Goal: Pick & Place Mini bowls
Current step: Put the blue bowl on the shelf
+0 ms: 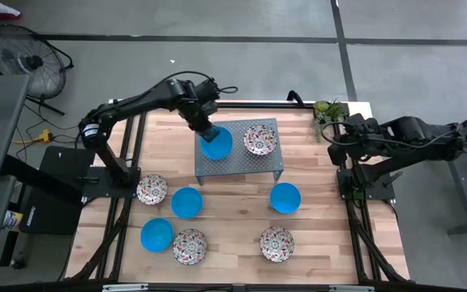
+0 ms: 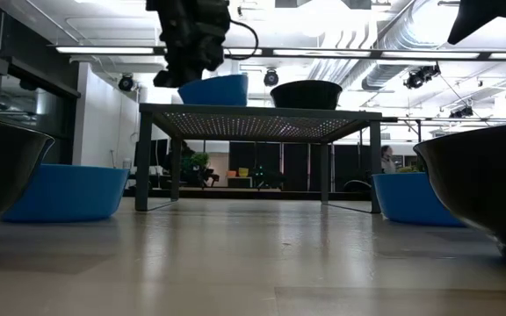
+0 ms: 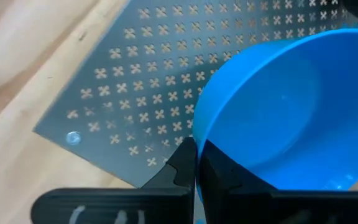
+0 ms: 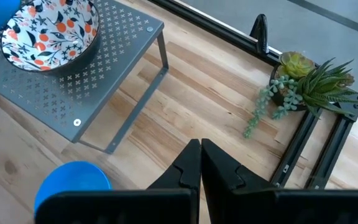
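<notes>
The left gripper (image 1: 207,130) is clamped on the rim of a blue mini bowl (image 1: 216,143), holding it on the grey perforated stand (image 1: 237,162), with a floral mini bowl (image 1: 259,139) just beside it. This looks like the placing step; next it must release and lift clear. The right gripper (image 4: 200,163), fingers together, waits well off at the table's edge

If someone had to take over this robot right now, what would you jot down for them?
Left gripper: shut on the rim of a blue bowl, over the grey stand.
Right gripper: shut, empty, waiting at the table's right edge.
Done: one floral bowl sits on the stand.
Left: three blue bowls and three floral bowls lie on the table.
</notes>
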